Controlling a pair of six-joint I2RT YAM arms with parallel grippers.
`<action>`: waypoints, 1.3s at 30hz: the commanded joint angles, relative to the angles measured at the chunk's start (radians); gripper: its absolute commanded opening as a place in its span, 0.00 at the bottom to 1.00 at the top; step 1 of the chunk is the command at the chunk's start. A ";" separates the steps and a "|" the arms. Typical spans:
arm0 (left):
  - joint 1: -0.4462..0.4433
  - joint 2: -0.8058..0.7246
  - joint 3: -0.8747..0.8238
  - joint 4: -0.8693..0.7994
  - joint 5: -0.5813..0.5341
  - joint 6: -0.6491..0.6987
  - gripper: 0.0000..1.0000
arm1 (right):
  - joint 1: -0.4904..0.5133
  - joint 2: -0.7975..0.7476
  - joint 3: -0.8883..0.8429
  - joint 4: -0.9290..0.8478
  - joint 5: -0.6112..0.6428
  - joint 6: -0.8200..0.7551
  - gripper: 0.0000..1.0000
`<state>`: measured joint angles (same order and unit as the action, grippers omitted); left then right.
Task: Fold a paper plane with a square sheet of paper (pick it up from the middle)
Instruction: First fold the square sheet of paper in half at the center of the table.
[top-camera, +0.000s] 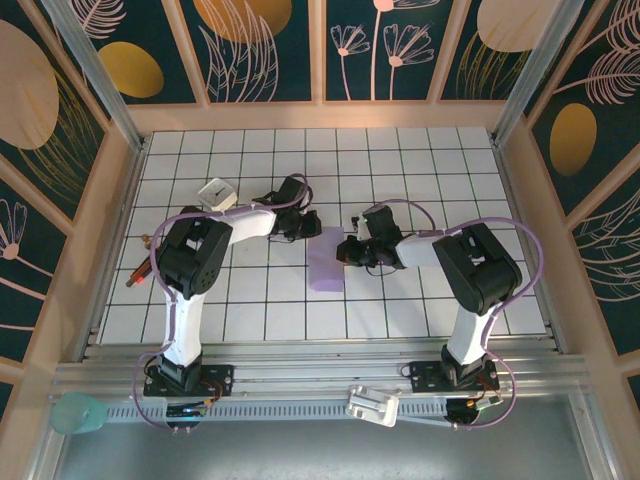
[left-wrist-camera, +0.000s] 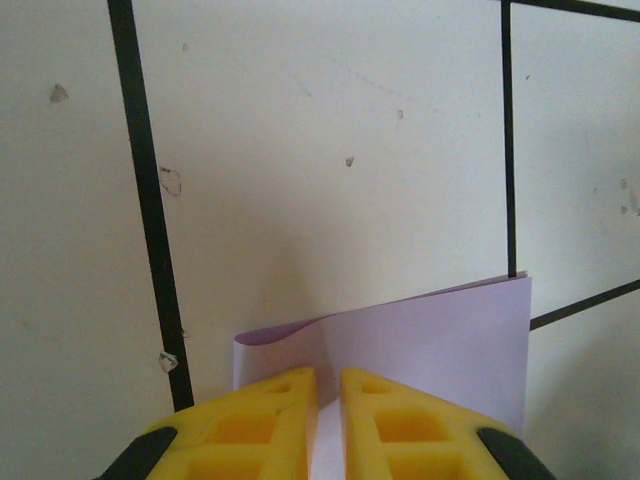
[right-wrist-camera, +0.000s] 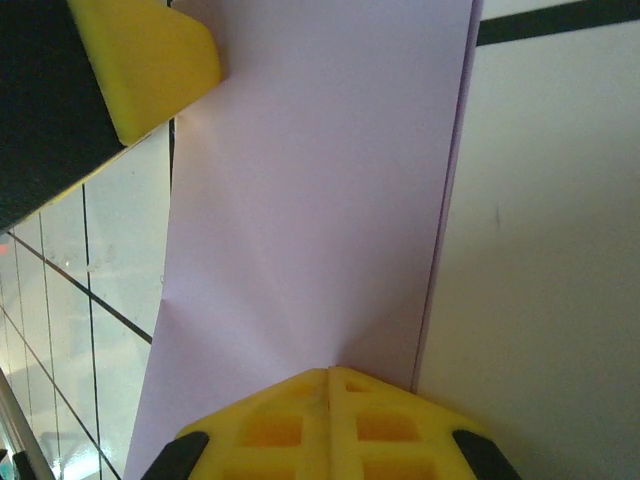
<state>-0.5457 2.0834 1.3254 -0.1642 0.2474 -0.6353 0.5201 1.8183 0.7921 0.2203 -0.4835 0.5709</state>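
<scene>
So the paper (top-camera: 326, 268) sits mid-table (top-camera: 400, 160), right between the two grippers. From the top cam it's a narrow lavender rectangle, not a full square, with its long side running away from the arm bases. No plane shape here, just a flat strip.

The left gripper (top-camera: 312, 230) comes in at the strip's far left corner. On its own wrist cam (left-wrist-camera: 328, 385) the yellow fingers are almost together, with only a thin slit between them. The paper (left-wrist-camera: 440, 340) runs right up to that slit. Its left end curls up off the tile in a little loop, so you can see two layers. I honestly can't tell if it has a layer pinched or if the tips are just resting there.

The right gripper (top-camera: 345, 250) meets the strip's right edge about halfway along. Its wrist cam (right-wrist-camera: 328, 375) shows the fingers closed tight with no gap, and the tips are against the paper (right-wrist-camera: 310, 200). Faint creases fan out from that spot. I can't say whether a layer is nipped between the tips. One yellow left finger (right-wrist-camera: 160, 60) pokes in at the top left of that view, touching the paper's edge.

There's also a small white block (top-camera: 217, 193) well off to the left, behind the left arm.
</scene>
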 joint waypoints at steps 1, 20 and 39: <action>0.029 0.005 -0.018 -0.022 -0.067 0.023 0.17 | -0.004 0.069 -0.042 -0.139 0.177 -0.034 0.00; -0.044 -0.220 -0.240 0.143 0.114 -0.153 0.26 | -0.011 0.064 -0.048 -0.136 0.179 -0.031 0.00; -0.051 -0.260 -0.348 0.065 0.042 -0.120 0.17 | -0.019 0.064 -0.060 -0.129 0.178 -0.037 0.00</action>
<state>-0.6029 1.8675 0.9993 -0.0570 0.3119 -0.7719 0.5201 1.8175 0.7891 0.2279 -0.4797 0.5709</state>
